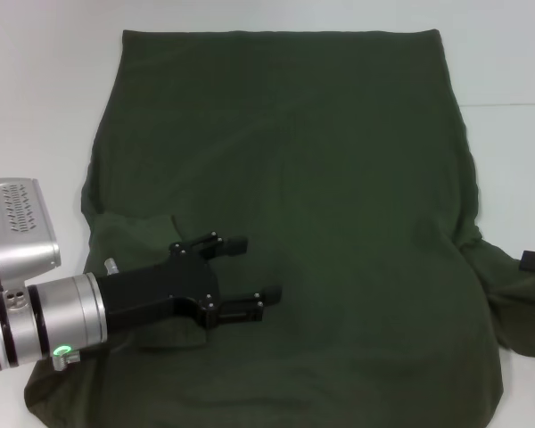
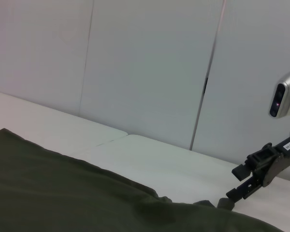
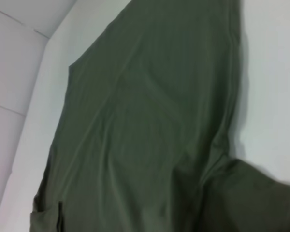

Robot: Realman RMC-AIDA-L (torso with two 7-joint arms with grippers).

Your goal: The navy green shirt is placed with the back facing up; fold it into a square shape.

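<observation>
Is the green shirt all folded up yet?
Not yet. The navy green shirt is mostly spread out; only its left sleeve is folded in, below the left end effector.

Left gripper (image 1: 255, 269): black, on a silver wrist, fingers (image 1: 234, 243) spread apart, nothing between them. Right gripper (image 2: 239, 182): black, angled downward, fingers parted.

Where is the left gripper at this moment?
In the head view, the left gripper is open over the near-left part of the navy green shirt, beside its folded-in left sleeve.
</observation>
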